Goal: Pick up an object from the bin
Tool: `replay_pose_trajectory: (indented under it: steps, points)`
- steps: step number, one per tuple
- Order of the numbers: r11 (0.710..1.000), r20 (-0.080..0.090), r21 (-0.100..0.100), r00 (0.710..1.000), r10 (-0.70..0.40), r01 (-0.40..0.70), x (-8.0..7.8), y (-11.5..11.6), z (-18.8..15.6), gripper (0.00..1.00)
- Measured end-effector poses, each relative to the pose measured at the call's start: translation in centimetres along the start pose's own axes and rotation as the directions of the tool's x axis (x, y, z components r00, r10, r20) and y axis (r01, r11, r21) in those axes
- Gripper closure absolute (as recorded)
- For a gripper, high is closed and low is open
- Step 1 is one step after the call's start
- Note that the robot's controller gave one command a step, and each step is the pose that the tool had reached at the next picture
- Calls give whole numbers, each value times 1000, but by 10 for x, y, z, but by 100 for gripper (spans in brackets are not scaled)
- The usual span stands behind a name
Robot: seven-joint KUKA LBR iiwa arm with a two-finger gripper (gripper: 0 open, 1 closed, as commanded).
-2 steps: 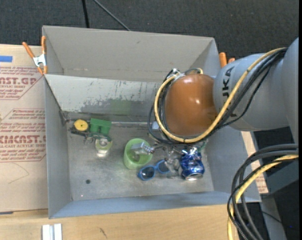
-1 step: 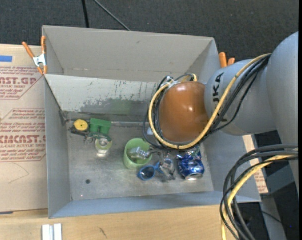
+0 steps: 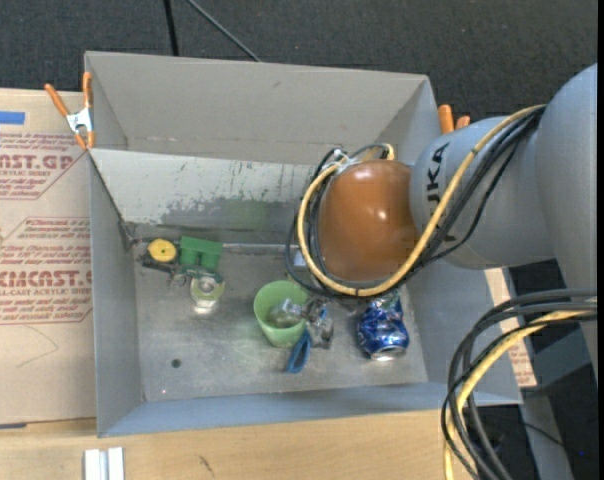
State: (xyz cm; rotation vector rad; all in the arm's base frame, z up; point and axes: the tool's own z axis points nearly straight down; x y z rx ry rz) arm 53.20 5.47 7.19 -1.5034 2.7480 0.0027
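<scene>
The end effector (image 3: pixel 310 323) is hanging low at the right rim of a light green round plastic cup (image 3: pixel 274 313), which is lying mid-floor in the grey metal bin (image 3: pixel 232 98). Whether it is apart or together cannot be told. Nothing is appearing lifted, so the pick is judged unfinished, with gripping and raising remaining. A crushed blue metal can (image 3: pixel 383 334) is lying just beside it, its print illegible. The arm (image 3: pixel 502 198) is displaying the letters "KA".
</scene>
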Motion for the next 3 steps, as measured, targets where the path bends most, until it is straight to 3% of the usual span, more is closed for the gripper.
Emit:
replay_pose_trajectory:
  steps: [1, 2, 3]
  points:
    - [1000, -3, 3, 1000, -5, 5, 0, 25, -127, 100]
    - [916, -2, -1, 916, -401, 401, -46, 18, -212, 100]
    - [811, -3, -10, 811, -584, 584, -56, 23, -168, 100]
